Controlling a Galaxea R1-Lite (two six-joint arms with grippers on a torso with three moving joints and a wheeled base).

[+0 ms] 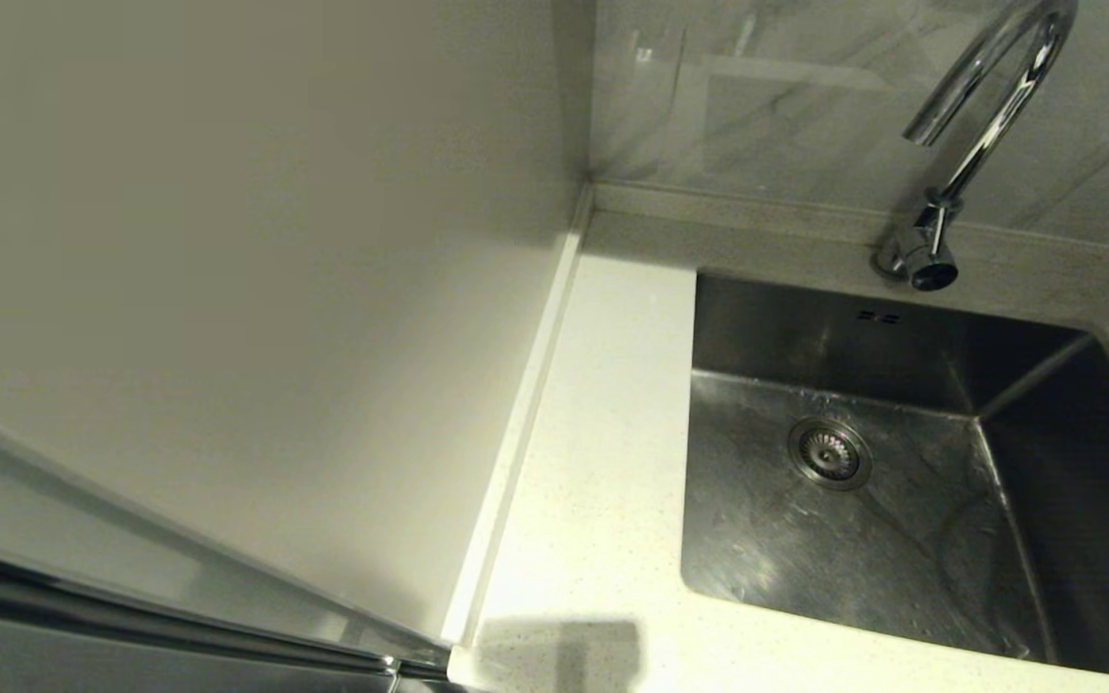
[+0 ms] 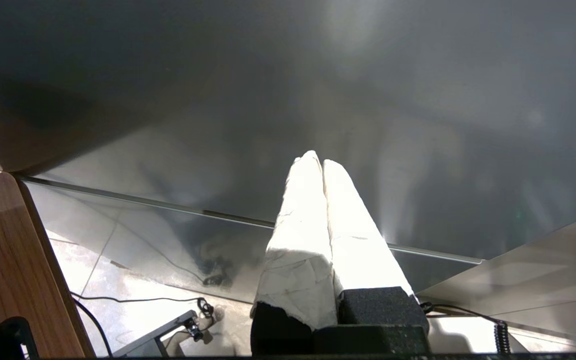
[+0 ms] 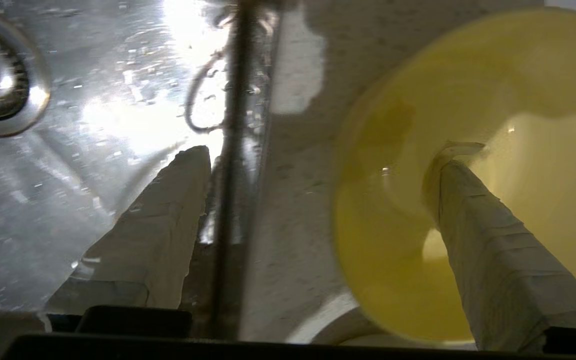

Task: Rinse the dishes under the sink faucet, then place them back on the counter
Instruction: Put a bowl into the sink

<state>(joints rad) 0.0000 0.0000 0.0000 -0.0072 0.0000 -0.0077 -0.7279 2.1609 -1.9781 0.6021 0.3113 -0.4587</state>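
1. The head view shows the sink [image 1: 901, 500] set into the speckled counter [image 1: 603, 433], its drain strainer [image 1: 829, 452] on the wet basin floor and the chrome faucet [image 1: 983, 125] rising at the far edge with its spout curving over the basin
2. A plain off-white panel [image 1: 275, 289] fills the left of that view, met by a raised edge strip [image 1: 516, 433]; neither arm shows there
3. Only the right wrist view shows the yellow bowl [image 3: 468, 175]: it sits on the counter just beside the sink rim, a white bowl edge [image 3: 333, 320] peeking from under it
4. The right hand [image 3: 323, 155] is spread wide, one finger [image 3: 493, 250] inside the yellow bowl, the other over the basin
5. The left hand [image 2: 318, 165] is clenched on nothing, parked low before a dark glossy panel [image 2: 288, 75], with floor tiles and cables [image 2: 143, 300] seen below
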